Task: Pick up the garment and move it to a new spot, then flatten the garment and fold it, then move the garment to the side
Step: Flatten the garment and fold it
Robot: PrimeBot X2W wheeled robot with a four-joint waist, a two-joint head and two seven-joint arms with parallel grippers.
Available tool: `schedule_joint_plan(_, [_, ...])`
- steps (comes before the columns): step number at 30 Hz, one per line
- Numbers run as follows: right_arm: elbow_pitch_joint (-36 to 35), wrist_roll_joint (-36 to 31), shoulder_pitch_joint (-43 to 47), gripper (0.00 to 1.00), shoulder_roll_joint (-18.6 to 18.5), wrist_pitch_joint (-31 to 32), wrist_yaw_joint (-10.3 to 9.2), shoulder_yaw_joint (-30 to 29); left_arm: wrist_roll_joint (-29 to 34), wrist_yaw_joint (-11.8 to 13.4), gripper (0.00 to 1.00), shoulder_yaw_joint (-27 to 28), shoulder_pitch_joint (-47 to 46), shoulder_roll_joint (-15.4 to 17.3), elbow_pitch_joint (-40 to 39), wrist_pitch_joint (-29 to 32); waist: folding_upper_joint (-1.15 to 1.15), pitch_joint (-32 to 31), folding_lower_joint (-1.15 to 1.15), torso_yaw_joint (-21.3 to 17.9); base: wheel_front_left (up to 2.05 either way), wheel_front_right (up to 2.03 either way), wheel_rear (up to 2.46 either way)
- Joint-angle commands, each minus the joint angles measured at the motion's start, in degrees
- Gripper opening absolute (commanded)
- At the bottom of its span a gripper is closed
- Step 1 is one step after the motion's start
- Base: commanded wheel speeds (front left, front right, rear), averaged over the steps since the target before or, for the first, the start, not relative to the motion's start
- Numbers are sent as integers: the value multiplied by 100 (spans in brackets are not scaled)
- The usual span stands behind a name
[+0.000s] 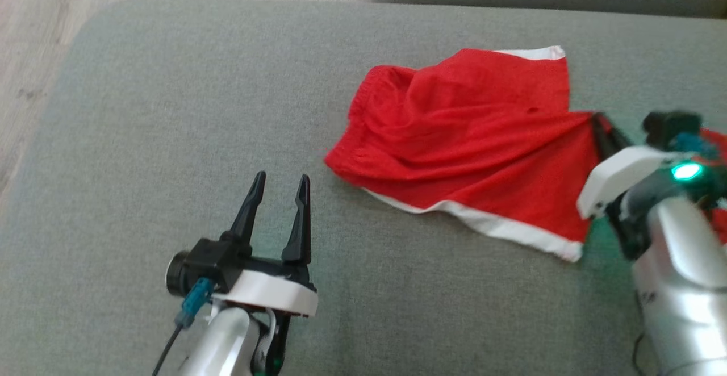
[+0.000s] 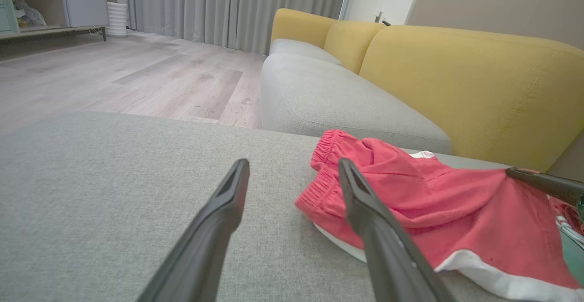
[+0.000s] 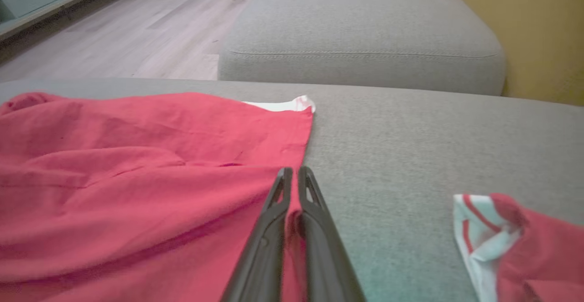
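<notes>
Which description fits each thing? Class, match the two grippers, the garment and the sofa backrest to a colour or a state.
Column one:
1. left gripper
2. right gripper
3. garment
4. sofa backrest

Column two:
A. yellow
B. jaws shut on the garment
C. red with white trim
D. jaws open, holding nothing

Pairs: 1-D, 2-B, 3-C, 4-A

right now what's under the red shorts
The red shorts lie on the grey sofa cushion, which shows around them. The cloth is rumpled and covers whatever is beneath it, so nothing more can be told. The right gripper is shut on their edge.
</notes>
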Motion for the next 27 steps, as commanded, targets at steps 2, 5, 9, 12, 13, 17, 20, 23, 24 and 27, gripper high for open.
schedule_joint_plan(2, [29, -121, -448, 0, -118, 57, -4, -48, -48, 21, 100, 114, -283, 7, -201, -54, 0, 141, 0, 49, 0, 0, 0])
schedule_joint_plan(5, [216, -276, -596, 0, -168, 95, -4, -50, -63, 26, 100, 96, -320, 7, -206, -54, 0, 203, 0, 65, 0, 0, 0])
schedule_joint_plan(9, [405, -589, -810, 100, -121, -234, -4, -105, -84, 45, 100, 83, -369, 7, -196, -54, 0, 244, 0, 53, 0, 0, 0])
schedule_joint_plan(12, [348, -743, -808, 100, 58, -714, -4, -287, -83, 65, 100, 137, -371, 7, -172, -54, 0, 180, 0, -30, 0, 0, 0])
schedule_joint_plan(13, [297, -766, -766, 100, 136, -891, -4, -386, -77, 65, 100, 162, -365, 7, -167, -54, 0, 145, 0, -63, 0, 0, 0])
schedule_joint_plan(17, [-36, -736, -410, 100, 452, -1469, -4, -607, -24, 64, 100, 314, -283, 7, -159, -54, 0, -53, 0, -272, 0, 0, 0])
schedule_joint_plan(20, [-456, -631, 61, 100, 568, -1653, -4, -598, 37, 39, 100, 410, -199, 7, -162, -54, 0, -225, 0, -449, 0, 0, 0])
schedule_joint_plan(23, [-922, -460, 633, 100, 606, -1713, -4, -411, 81, 17, 100, 497, -111, 7, -155, -54, 0, -405, 0, -609, 0, 0, 0])
schedule_joint_plan(24, [-1083, -337, 826, 100, 609, -1722, -4, -312, 91, 9, 100, 518, -81, 7, -148, -54, 0, -467, 0, -650, 0, 0, 0])
schedule_joint_plan(27, [-1550, 82, 1376, 100, 612, -1734, -4, -125, 99, 3, 100, 566, 3, 7, -135, -54, 0, -605, 0, -750, 0, 0, 0])
